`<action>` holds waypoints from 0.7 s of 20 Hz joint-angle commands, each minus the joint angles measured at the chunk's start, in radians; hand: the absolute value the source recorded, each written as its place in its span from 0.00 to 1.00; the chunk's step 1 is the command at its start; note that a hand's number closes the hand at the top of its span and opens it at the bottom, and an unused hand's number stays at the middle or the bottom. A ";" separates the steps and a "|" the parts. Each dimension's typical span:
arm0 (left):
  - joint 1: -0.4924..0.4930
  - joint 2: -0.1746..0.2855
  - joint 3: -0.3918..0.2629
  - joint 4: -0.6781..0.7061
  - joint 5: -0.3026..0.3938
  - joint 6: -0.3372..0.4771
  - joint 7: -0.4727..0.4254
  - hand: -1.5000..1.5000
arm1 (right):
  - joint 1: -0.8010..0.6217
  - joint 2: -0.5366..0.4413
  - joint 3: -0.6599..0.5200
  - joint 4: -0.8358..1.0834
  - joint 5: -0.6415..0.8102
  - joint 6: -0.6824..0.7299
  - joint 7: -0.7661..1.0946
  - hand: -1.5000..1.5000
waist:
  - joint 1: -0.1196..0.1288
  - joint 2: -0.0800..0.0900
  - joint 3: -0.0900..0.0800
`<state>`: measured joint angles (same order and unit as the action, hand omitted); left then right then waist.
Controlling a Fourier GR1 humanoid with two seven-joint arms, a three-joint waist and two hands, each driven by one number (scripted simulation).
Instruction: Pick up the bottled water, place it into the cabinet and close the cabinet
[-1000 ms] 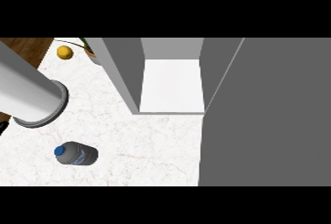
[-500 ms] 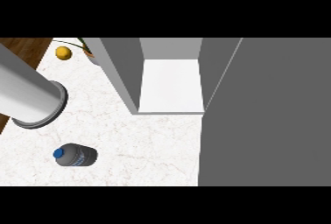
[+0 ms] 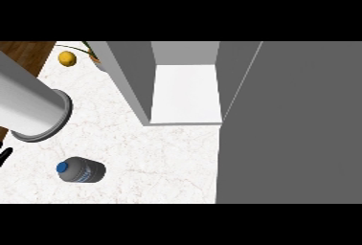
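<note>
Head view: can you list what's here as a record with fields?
Bottle: grey water bottle with blue cap, free on white marble counter
Cabinet: grey cabinet, open, white shelf showing
Door: grey panel at right
Left arm: black left hand barely visible at edge
Right hand: not in view
Other: small yellow round object, far left

One view, head-mounted. It looks steeply down onto the white marbled worktop (image 3: 141, 153), which runs off the lower and left edges. The top of the frame faces away from the robot. There the grey open-fronted cabinet with a white floor (image 3: 185, 91) sits upper centre, seen from above. A flat grey panel (image 3: 297, 124) fills the right side. A grey cylindrical object (image 3: 28, 110) looms large at the left edge, close under the lens. Brown wooden floor (image 3: 21, 50) shows in the upper left corner.
</note>
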<state>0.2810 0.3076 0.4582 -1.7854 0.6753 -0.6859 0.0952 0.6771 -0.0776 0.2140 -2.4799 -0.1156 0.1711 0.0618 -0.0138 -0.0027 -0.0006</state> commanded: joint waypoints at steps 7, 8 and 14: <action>-0.160 -0.082 -0.037 0.326 -0.324 -0.055 -0.228 0.00 | 0.087 0.017 0.082 -0.114 0.056 -0.003 -0.014 0.00 | -0.001 0.002 -0.001; -0.153 -0.056 -0.015 0.341 -0.318 -0.069 -0.240 0.00 | 0.162 -0.018 0.036 -0.150 -0.017 0.035 -0.034 0.00 | -0.004 0.000 0.000; -0.241 -0.066 -0.012 0.582 -0.462 -0.027 -0.404 0.00 | 0.255 -0.019 0.076 -0.167 0.036 0.053 -0.120 0.00 | -0.014 0.000 -0.001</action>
<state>0.0821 0.2403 0.4338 -1.3371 0.2757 -0.7224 -0.2183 0.8391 -0.0889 0.2605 -2.4941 -0.0836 0.2190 -0.0793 -0.0237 -0.0019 -0.0014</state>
